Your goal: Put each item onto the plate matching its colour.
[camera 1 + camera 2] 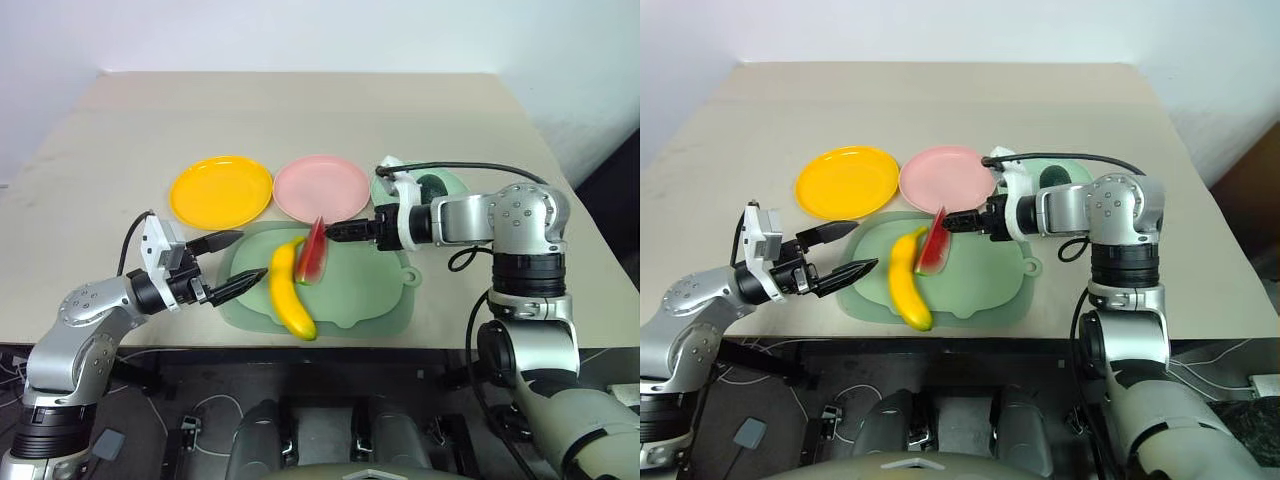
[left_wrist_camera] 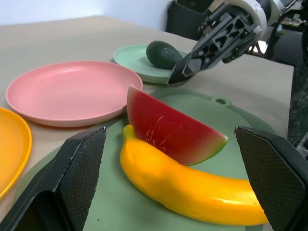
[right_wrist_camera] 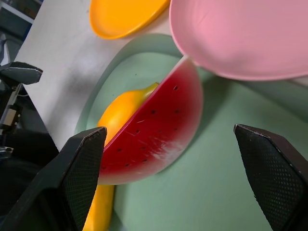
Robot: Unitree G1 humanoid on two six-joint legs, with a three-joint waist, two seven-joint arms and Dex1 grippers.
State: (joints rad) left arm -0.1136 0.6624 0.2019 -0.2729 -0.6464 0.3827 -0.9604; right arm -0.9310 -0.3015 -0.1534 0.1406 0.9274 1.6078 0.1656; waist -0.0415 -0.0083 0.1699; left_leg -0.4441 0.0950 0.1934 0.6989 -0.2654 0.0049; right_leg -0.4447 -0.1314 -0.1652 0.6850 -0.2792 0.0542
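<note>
Surface: beige top, carrying three plates in a row and a pale green mat nearer the robot.
Yellow plate: at the robot's left end of the row, bare.
Pink plate: in the middle, just beside the yellow one, bare.
Green plate: at the robot's right end, partly behind the right arm.
Avocado: dark green, sitting on the green plate.
Banana: lying on the mat, one end toward the plates.
Watermelon wedge: standing on its rind on the mat, leaning against the banana, red face to the robot's left hand.
Left hand: level, just off the mat's left edge, fingers spread wide, holding nothing, pointing at the banana.
Right hand: over the mat near the pink plate, tips just beside the wedge's upper edge; fingers spread, nothing pinched. Contact with the wedge: cannot tell.
</note>
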